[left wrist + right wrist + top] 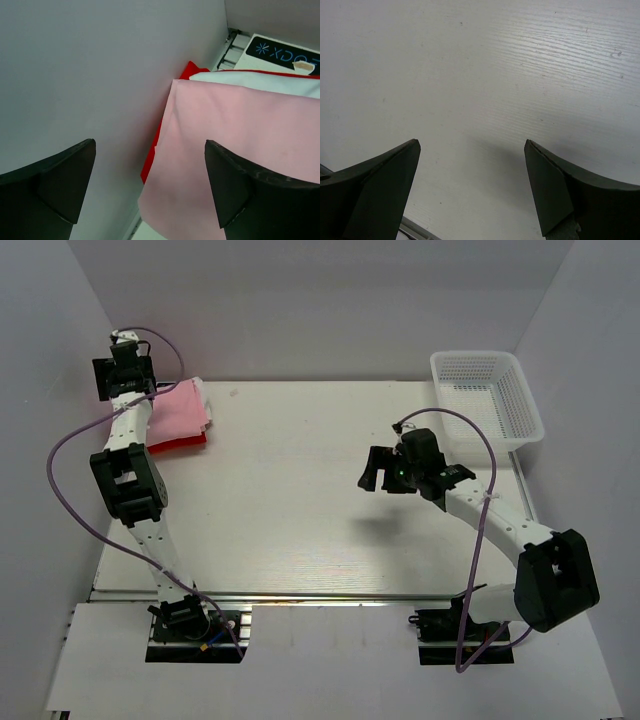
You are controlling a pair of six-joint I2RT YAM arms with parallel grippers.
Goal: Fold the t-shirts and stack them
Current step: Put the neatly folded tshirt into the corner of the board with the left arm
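A folded light pink t-shirt (178, 412) lies on top of a stack at the far left of the table, with a bright red t-shirt (180, 444) showing under its near edge. In the left wrist view the pink t-shirt (240, 150) covers a white t-shirt (260, 81) and the red t-shirt (192, 70). My left gripper (127, 343) is raised beside the stack near the back wall; in its own view it (150, 185) is open and empty. My right gripper (376, 469) hovers over the bare table centre, and its own view (470, 190) shows it open and empty.
A white plastic mesh basket (486, 398) stands at the far right corner of the table. White walls enclose the left, back and right sides. The left arm (130, 480) stretches along the table's left edge.
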